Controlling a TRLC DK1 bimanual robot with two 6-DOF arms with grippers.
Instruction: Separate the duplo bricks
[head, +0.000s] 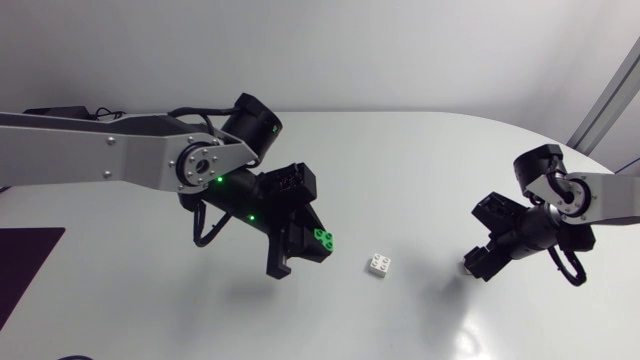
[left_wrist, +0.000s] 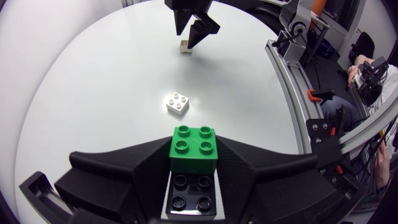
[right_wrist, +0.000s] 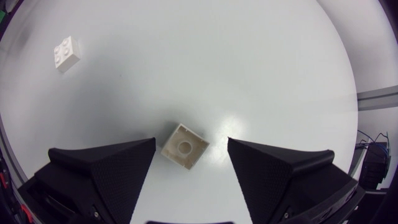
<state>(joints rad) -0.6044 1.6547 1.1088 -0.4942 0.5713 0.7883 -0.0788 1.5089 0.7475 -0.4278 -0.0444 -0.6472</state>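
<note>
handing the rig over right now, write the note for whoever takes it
Left gripper: shut on green brick, held off the table. A black brick sits just behind it between the fingers; I cannot tell if they are joined.
Right gripper: open, straddling the upturned white brick on the table, not touching it.
Second white brick: studs up, between the arms.
Done: both white bricks lie apart.
Left: probably check the green and black pair, then set it down.
</note>
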